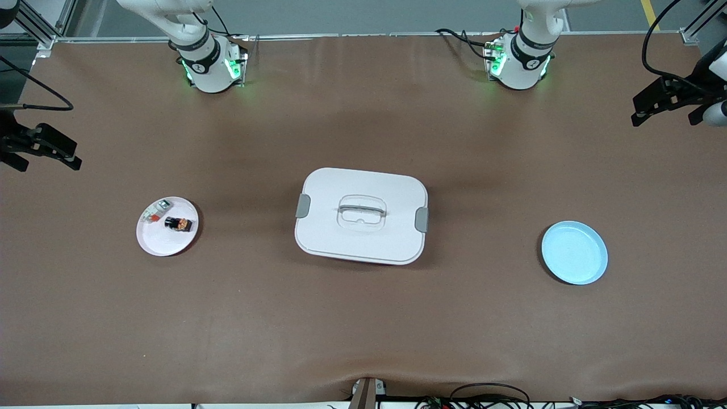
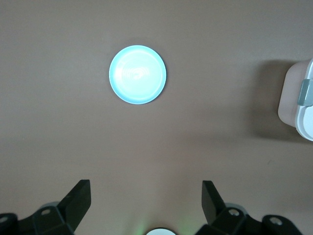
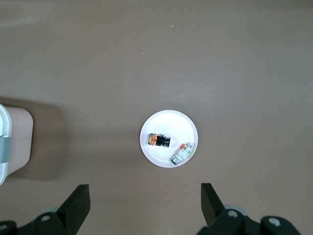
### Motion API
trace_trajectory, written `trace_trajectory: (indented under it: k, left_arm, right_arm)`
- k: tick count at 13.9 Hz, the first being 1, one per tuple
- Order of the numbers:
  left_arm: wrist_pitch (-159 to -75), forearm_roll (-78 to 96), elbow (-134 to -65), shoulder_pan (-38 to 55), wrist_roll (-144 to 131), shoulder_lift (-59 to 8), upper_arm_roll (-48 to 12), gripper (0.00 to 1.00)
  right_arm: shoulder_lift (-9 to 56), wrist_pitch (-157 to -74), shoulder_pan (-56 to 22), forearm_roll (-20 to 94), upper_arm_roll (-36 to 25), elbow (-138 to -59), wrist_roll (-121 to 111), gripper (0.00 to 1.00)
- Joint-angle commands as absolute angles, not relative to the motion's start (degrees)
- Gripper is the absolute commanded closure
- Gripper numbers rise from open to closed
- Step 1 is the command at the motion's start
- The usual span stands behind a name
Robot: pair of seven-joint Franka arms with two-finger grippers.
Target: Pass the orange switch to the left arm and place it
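The orange switch (image 1: 179, 224), a tiny black part with orange markings, lies on a small white plate (image 1: 162, 241) toward the right arm's end of the table. The right wrist view shows it (image 3: 159, 141) on that plate (image 3: 168, 125). My right gripper (image 3: 145, 191) is open and empty, high over the table near the plate. My left gripper (image 2: 145, 188) is open and empty, high over the table near a light blue plate (image 2: 137, 74). The white box (image 1: 363, 187) stands shut at the table's middle. Both grippers show in the front view.
A small white-grey piece (image 1: 156, 211) lies beside the switch on the white plate. The blue plate (image 1: 574, 253) is empty, toward the left arm's end. The box's edge shows in both wrist views, the left (image 2: 299, 100) and the right (image 3: 7, 147). My black grippers hang over both table ends.
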State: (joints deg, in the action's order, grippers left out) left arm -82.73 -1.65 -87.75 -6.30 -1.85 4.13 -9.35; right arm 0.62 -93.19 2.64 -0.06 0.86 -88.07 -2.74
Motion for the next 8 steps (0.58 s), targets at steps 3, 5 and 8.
trace_trajectory:
  k: [3,5,8]
  left_arm:
    - [-81.4,-1.6,-87.3,-6.6,-1.8,4.3,-9.5,0.0]
    - [-81.4,-1.7,-87.3,-6.6,-1.8,4.3,-9.5,0.0]
    - [-81.4,-1.8,-86.7,-6.7,-1.8,4.3,-9.4,0.0]
  right_arm:
    - [0.1,-93.0,3.4,-0.1,1.4,-87.9,-2.0,0.0]
    - [0.1,-93.2,3.3,-0.5,1.4,-87.9,-2.3,0.0]
    - [0.5,-93.6,3.4,-0.5,1.4,-87.9,-2.3,0.0]
